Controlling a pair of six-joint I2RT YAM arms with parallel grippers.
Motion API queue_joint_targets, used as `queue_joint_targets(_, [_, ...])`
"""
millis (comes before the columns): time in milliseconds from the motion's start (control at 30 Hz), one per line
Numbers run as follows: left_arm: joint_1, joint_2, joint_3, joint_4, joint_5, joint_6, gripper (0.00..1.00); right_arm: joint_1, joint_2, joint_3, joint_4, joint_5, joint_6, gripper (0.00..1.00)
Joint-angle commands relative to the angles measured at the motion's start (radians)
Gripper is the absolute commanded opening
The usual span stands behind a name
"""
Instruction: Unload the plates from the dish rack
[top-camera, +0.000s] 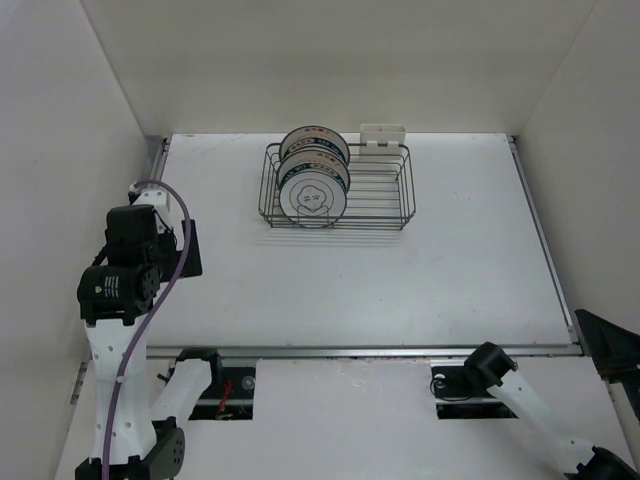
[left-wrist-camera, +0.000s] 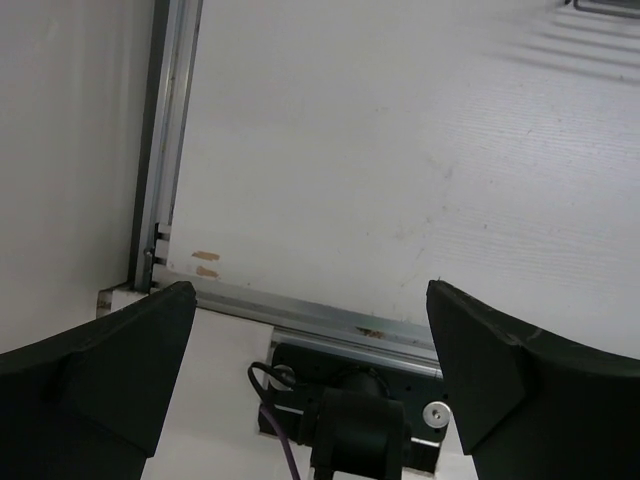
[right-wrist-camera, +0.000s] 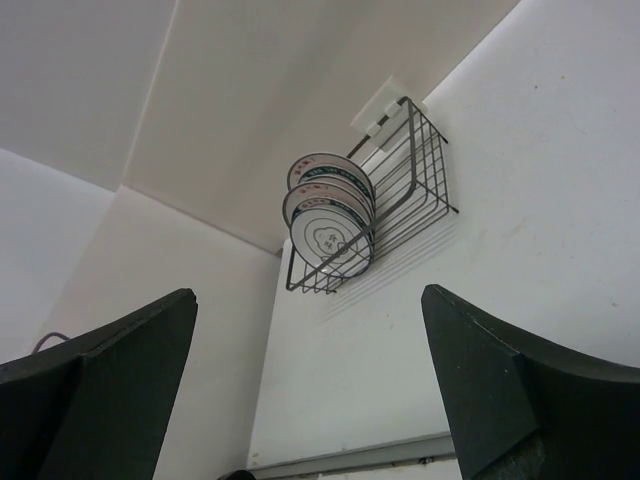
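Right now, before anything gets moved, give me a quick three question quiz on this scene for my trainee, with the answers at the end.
1. Multiple choice: seen from the top view, where in the dish rack do the plates stand? A, its left end. B, its middle. C, its right end.
2. True or false: the left gripper is holding a plate.
3. Fill in: the white holder hangs on the rack's ___ long side, seen from the arms.
Key: 1 A. 2 false, it is open and empty. 3 far.
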Motion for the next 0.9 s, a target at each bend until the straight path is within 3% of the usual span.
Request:
queue_joint_targets(0, [0.005, -0.037, 0.039, 0.059, 0.024, -0.007, 1.00, -0.008, -0.085, 0.000, 0.139, -0.015, -0.070, 1.00])
queue_joint_targets(200, [0.005, -0.061, -0.001, 0.124, 0.070, 0.033, 1.00, -0.008, 0.169, -0.089, 0.468, -0.214, -0.355, 1.00])
queue_joint_targets(467, [0.005, 0.036, 0.032, 0.144, 0.069, 0.075, 1.00, -0.008, 0.741, -0.145, 0.757, -0.504, -0.661, 1.00])
queue_joint_targets(500, [0.005, 0.036, 0.032, 0.144, 0.069, 0.084, 1.00, -0.008, 0.873, -0.145, 0.807, -0.543, -0.713, 1.00])
queue_joint_targets(733, [0.005, 0.068, -0.037, 0.194, 0.009, 0.105, 1.00, 0.021, 1.378, 0.017, 1.056, -0.546, -0.897, 1.00])
queue_joint_targets(833, [0.005, 0.077, -0.071, 0.194, -0.029, 0.105, 1.00, 0.021, 1.576, 0.144, 1.107, -0.589, -0.974, 0.95])
queue_joint_targets(867, [0.005, 0.078, -0.080, 0.194, -0.046, 0.105, 1.00, 0.021, 1.630, 0.185, 1.107, -0.598, -1.012, 0.88])
